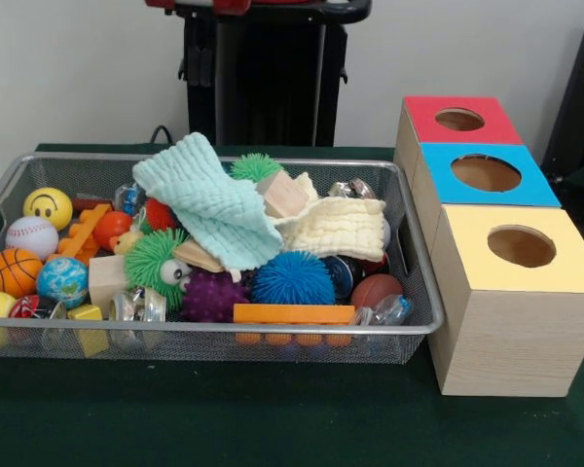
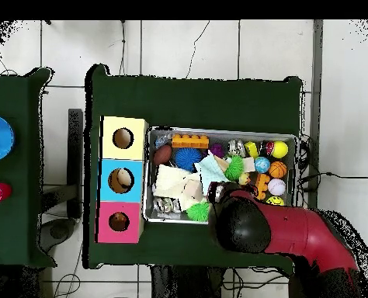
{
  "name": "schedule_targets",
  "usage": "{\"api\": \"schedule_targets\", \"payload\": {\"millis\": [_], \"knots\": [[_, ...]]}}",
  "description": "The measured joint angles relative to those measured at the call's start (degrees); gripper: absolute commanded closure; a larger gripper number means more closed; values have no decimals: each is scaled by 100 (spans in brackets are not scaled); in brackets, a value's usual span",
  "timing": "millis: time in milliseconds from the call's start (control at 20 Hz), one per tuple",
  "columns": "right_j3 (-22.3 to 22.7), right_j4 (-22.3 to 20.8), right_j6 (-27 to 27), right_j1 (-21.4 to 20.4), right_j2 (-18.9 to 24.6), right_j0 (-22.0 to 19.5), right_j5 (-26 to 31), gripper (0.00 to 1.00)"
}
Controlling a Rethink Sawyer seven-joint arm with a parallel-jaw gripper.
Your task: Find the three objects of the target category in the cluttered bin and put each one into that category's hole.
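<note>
The wire mesh bin (image 1: 175, 328) lies across the table, heaped with toys and cloths; it also shows in the overhead view (image 2: 218, 130). A small pale yellow duck (image 1: 127, 241) peeks out left of centre, between an orange brick and a green spiky ball. No tiger-striped toy shows. The red-topped box stands farthest in the row at the right, its round hole (image 1: 459, 119) open and unblocked; this hole also shows in the overhead view (image 2: 119, 221). The red and black arm (image 2: 249, 225) hangs over the bin's edge on the robot's side. The gripper itself shows in the overhead view.
Blue-topped (image 1: 487, 173) and yellow-topped (image 1: 521, 246) boxes stand beside the red one. A mint cloth (image 1: 214, 204) and a cream cloth (image 1: 336, 229) cover the bin's middle. A green googly-eyed spiky ball (image 1: 156, 263), a blue spiky ball (image 1: 292, 279) and several sports balls (image 1: 31, 236) lie around.
</note>
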Motion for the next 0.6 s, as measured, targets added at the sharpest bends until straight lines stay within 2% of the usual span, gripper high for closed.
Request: {"api": "schedule_targets", "payload": {"millis": [250,600], "knots": [[-8,-12,0,337,-2,-129,-274,100],[-363,-414,0,1693,137,-894,-1181,100]]}}
